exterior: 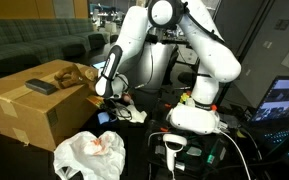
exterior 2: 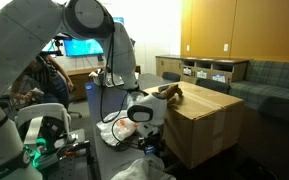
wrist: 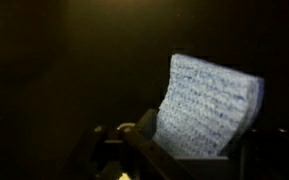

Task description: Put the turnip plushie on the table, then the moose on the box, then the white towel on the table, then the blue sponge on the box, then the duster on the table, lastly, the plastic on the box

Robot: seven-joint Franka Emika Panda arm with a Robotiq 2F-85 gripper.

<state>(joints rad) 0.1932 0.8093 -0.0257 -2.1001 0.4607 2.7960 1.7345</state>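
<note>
My gripper (exterior: 110, 95) hangs at the near edge of the cardboard box (exterior: 29, 115), just beside its top corner; it also shows in an exterior view (exterior 2: 144, 113). In the wrist view it is closing on the blue sponge (wrist: 210, 104), a pale blue textured block standing up between the fingers. The brown moose (exterior: 76, 72) lies on the box top, also seen in an exterior view (exterior 2: 168, 92). A white crumpled heap (exterior: 90, 155) lies on the table in front of the box; I cannot tell whether it is the towel or the plastic. The turnip plushie cannot be made out.
A dark flat object (exterior: 40, 87) lies on the box top. The robot base (exterior: 194, 115) stands beside the box, with cables and a scanner-like device (exterior: 174, 148) on the table. A lit monitor (exterior 2: 82, 47) and a sofa (exterior: 29, 45) are behind.
</note>
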